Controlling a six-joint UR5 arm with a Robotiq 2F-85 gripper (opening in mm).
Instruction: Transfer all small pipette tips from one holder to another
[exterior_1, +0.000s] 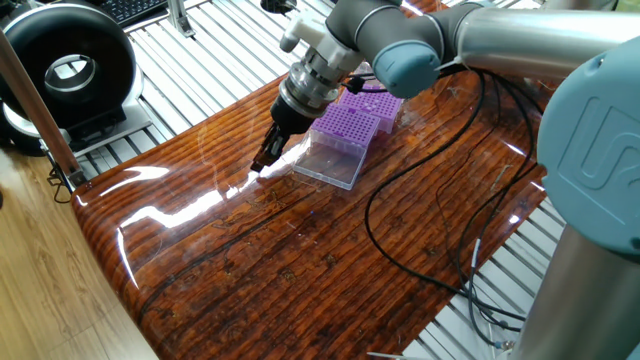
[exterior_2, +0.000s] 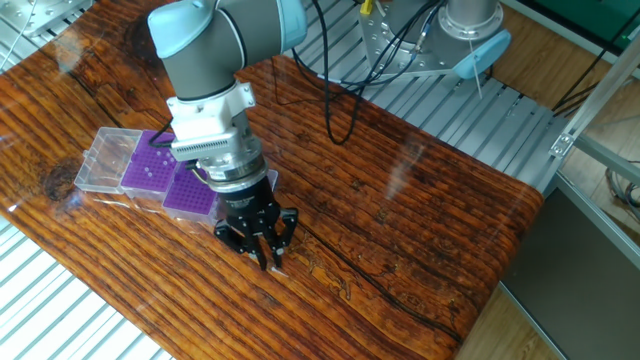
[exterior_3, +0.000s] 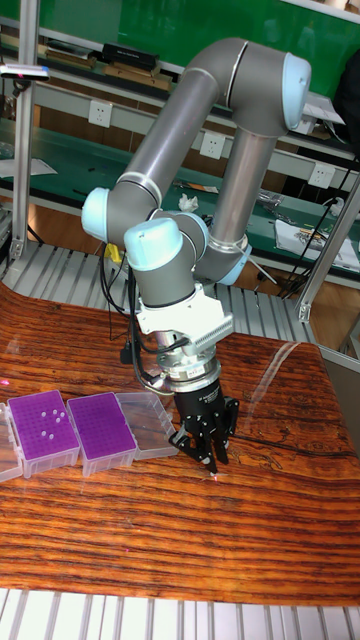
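Observation:
Two purple holders sit side by side in clear boxes at the table's edge. One holder (exterior_3: 42, 425) (exterior_2: 146, 170) shows a few pale pipette tips in its grid. The other holder (exterior_3: 102, 428) (exterior_2: 190, 192) (exterior_1: 346, 126) looks bare on top. My gripper (exterior_3: 210, 462) (exterior_2: 268, 262) (exterior_1: 262, 166) points down just past that holder's open clear lid (exterior_3: 150, 411) (exterior_1: 330, 160), fingertips almost on the wood and still fairly open. A tiny pale speck (exterior_2: 277, 269) lies on the table at the fingertips; I cannot tell whether it is a tip or whether it is gripped.
A black cable (exterior_1: 400, 215) loops over the table behind the arm. A black ring-shaped device (exterior_1: 65, 70) stands on the slatted bench beyond the table's corner. The table edge (exterior_1: 105, 250) drops off some way from the gripper.

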